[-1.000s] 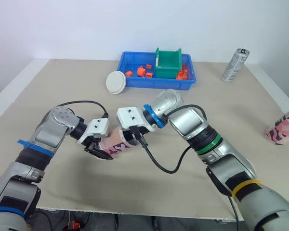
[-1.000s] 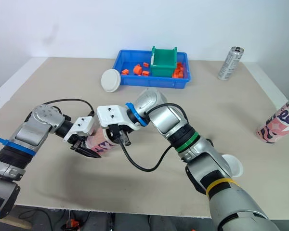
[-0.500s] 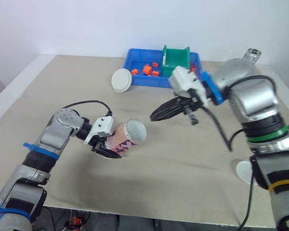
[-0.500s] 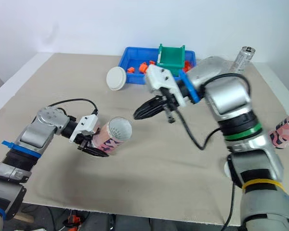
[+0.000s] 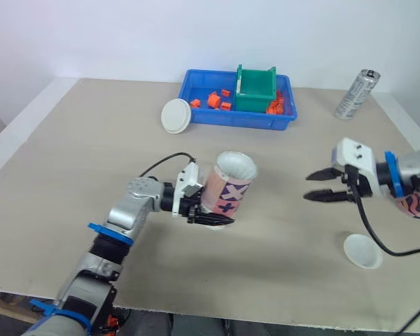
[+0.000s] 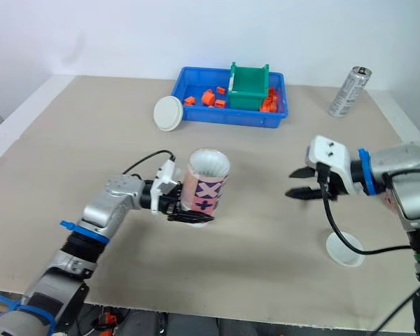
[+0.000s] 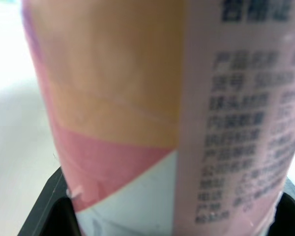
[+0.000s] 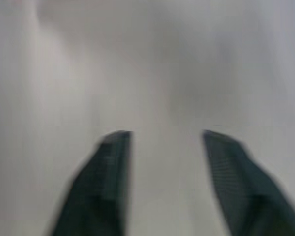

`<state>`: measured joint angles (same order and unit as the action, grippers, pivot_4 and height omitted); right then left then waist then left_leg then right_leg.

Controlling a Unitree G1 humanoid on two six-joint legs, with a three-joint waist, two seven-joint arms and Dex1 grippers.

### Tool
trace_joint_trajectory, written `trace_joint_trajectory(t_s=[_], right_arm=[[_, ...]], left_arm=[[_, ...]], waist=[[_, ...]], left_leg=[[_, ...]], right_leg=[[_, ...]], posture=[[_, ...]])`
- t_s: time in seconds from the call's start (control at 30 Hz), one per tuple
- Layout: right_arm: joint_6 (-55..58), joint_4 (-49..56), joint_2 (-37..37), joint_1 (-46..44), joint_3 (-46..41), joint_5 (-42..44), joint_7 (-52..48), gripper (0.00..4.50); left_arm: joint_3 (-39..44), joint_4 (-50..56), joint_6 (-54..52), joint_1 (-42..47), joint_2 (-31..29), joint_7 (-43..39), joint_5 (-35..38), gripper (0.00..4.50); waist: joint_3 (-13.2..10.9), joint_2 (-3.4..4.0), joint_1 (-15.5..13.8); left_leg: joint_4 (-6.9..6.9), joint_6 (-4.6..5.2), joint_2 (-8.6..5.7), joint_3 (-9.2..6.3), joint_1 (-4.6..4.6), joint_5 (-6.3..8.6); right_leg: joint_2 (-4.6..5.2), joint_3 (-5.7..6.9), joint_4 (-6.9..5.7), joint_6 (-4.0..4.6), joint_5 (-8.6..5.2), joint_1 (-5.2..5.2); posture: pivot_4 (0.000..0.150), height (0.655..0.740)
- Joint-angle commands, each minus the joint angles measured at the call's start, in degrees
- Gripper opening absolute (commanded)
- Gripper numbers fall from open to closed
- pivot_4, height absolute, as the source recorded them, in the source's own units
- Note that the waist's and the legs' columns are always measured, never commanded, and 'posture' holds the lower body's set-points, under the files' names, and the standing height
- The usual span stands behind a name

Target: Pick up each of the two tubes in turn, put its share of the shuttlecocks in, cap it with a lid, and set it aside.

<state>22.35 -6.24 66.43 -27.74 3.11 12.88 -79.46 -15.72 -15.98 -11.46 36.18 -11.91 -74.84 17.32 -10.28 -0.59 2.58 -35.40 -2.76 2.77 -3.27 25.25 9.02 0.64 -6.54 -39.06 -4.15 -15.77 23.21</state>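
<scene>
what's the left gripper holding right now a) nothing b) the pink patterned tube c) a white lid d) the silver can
b: the left gripper is clamped around the lower end of the pink patterned tube, which stands roughly upright with its open end up, while the right gripper is open and empty.

A broad beige worktop with a matte surface and a pale rim along its left side runs back to a plain white wall, which stands bare just behind its far edge. The light is even and soft, casting only faint shadows, and below the near edge lies a strip of dark floor.
</scene>
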Motion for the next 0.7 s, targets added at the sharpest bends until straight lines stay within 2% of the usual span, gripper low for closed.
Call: trace_joint_trajectory(t_s=[0.03, 0.17, 0.37, 0.7], right_arm=[[-3.14, -3.33, 4.29, 0.28, -3.64, -1.21, -1.14, 3.14], [-6.11, -11.4, 7.01, -0.56, -3.67, -2.79, -2.24, 3.14], [-10.62, -18.88, 9.31, 0.25, -2.39, -5.76, -3.91, 3.14], [-10.02, -18.45, 8.11, 3.87, -1.49, -7.01, -6.24, 3.14]], left_arm=[[-3.34, -6.16, 8.76, -0.07, 4.3, 2.98, -4.7, 3.07], [-4.6, -13.91, 17.73, 0.82, 7.31, 5.53, -8.69, 3.07], [-5.1, -18.21, 24.57, -0.84, 7.02, 6.63, -11.19, 3.07], [-4.63, -18.17, 25.39, -2.64, 7.2, 7.23, -10.05, 3.07]], waist=[[0.0, 0.05, 0.32], [0.01, 0.08, 0.34], [0.02, 0.1, 0.32], [0.09, 0.16, 0.37]], left_leg=[[0.0, 0.0, 0.0, 0.04, -0.04, 0.0], [0.0, 0.02, -0.02, 0.09, -0.19, -0.03], [-0.14, -0.21, -0.15, 0.15, -0.23, -0.19], [-0.18, -0.26, -0.21, 0.23, -0.34, -0.24]], right_leg=[[0.0, -0.04, 0.0, -0.02, 0.01, -0.01], [-0.01, -0.15, 0.0, -0.04, 0.16, -0.04], [0.11, -0.29, 0.03, 0.0, 0.18, -0.17], [0.2, -0.38, 0.06, -0.11, 0.25, -0.27]], posture=[[0.15, 0.7355], [0.15, 0.7355], [0.15, 0.7355], [0.15, 0.7355]])
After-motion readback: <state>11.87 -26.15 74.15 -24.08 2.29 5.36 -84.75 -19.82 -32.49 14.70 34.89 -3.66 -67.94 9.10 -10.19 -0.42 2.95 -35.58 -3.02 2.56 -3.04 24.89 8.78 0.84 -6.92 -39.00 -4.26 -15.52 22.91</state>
